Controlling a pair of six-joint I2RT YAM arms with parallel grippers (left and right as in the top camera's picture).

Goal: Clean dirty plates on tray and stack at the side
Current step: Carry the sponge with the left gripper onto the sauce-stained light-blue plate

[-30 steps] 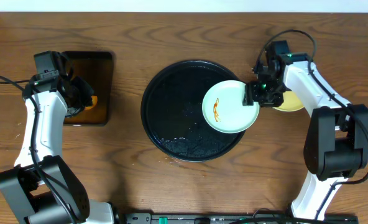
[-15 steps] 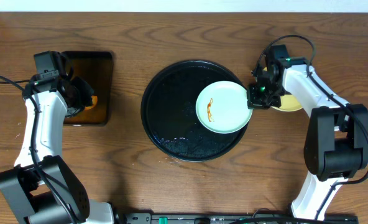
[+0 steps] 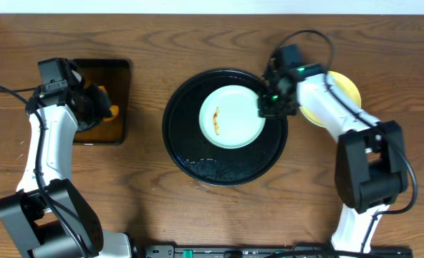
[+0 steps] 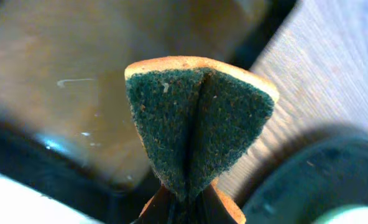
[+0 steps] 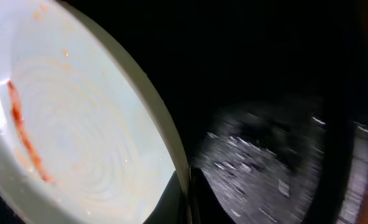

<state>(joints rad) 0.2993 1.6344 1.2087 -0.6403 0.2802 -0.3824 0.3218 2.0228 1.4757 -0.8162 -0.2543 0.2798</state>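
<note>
Progress, as we judge it: early. The tray (image 3: 177, 147) lies mid-table, and the mint plate (image 3: 233, 125) is held up over it, above centre. The right gripper (image 3: 268, 109) is clamped on that plate's right rim; the wrist view shows the rim pinched between the fingertips. An orange-brown smear (image 3: 215, 120) runs across the plate's well, so it is not yet cleaned.

A yellow plate (image 3: 345, 89) rests on the bare table to the tray's right, partly under the right arm. Its visible part shows no sauce, and we take it as the start of the stack. We find no third plate in view.

The left gripper (image 3: 102, 115) hangs over the liquid tray (image 3: 119, 75), well apart from the plate, its fingers closed on a folded sponge (image 4: 196, 130). What is left: scrubbing the mint plate and stacking it on the yellow one.

Surface: the table (image 3: 155, 43) is brown wood grain, dry where visible. The tray's lower part carries droplets (image 3: 212, 168). A pale strip borders the top edge; nothing more of the room shows.
</note>
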